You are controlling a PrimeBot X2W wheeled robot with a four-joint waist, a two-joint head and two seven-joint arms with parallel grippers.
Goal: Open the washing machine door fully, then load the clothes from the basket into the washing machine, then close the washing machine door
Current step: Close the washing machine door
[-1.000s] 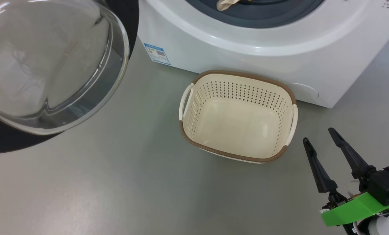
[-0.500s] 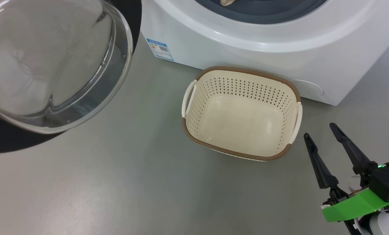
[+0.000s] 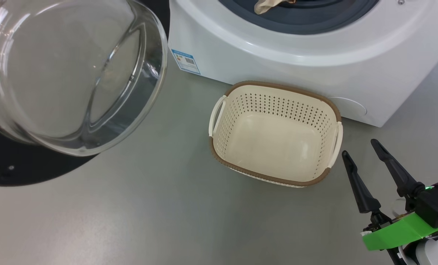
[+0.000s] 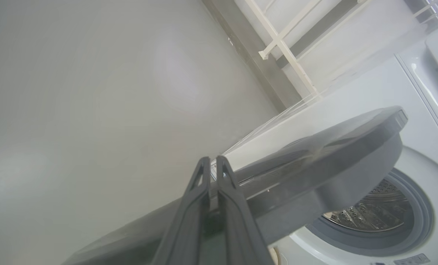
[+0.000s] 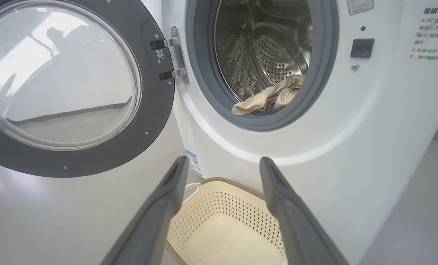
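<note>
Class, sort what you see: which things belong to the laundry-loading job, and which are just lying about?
Job: washing machine, washing machine door, basket, clothes in the drum.
Lying about: blue label, white frame.

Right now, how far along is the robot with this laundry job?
Done: the washing machine door stands open, the basket is empty, and the clothes lie in the washing machine, one cream piece draped over the grey ring. In hand: the shut left gripper sits at the door's outer side, apparently ready to push; the right gripper hangs open beside the basket. Left: closing the door.
</note>
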